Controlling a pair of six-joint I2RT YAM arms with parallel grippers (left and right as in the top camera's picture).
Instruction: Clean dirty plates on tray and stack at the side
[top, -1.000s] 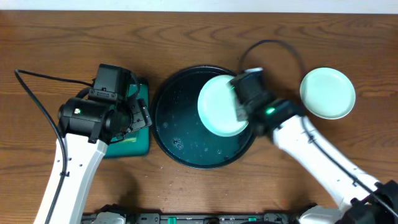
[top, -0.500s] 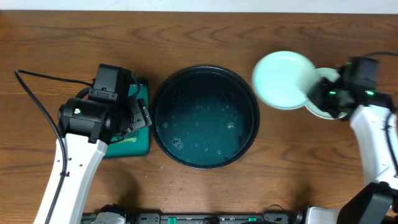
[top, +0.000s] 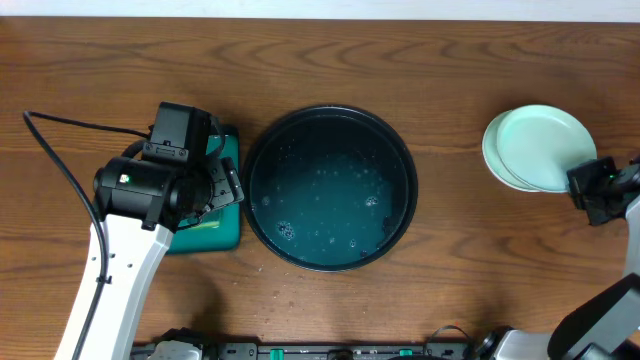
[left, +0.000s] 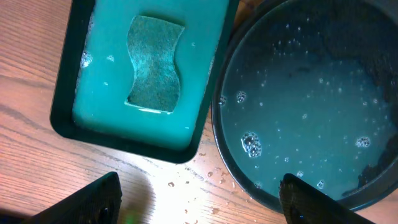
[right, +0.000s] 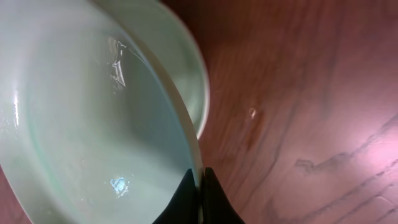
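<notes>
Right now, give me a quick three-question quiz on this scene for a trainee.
1. True or false: a plate lies in the black tray.
2. The sponge lies: A) in the green tray, B) in the black tray, C) on a plate.
3. What does the right gripper pinch?
Key: 1 false. 2 A. 3 the rim of the top plate.
</notes>
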